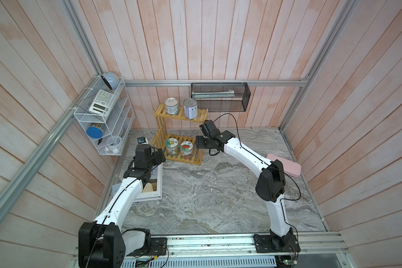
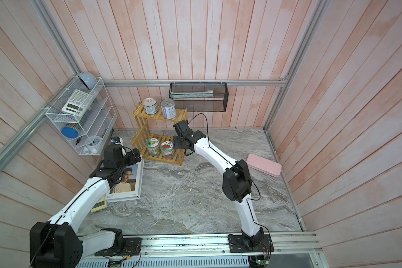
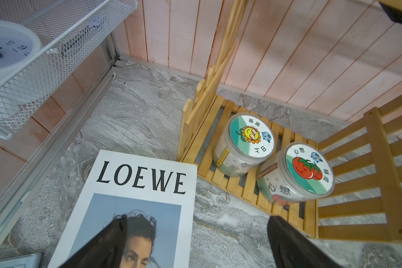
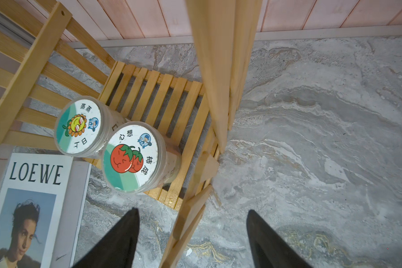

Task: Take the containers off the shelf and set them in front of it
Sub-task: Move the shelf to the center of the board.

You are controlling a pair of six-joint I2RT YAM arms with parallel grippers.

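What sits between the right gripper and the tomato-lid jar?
The shelf's wooden side slats stand between the right gripper and the tomato-lid jar; the right wrist view shows it.

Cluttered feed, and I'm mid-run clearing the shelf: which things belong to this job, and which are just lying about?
Job: wooden slat shelf, white-blue tin, purple-white tin, sunflower-lid jar, tomato-lid jar.
Lying about: LOEWE magazine, pink case, white wire rack, black mesh basket, calculator, clock, blue-lidded tub.
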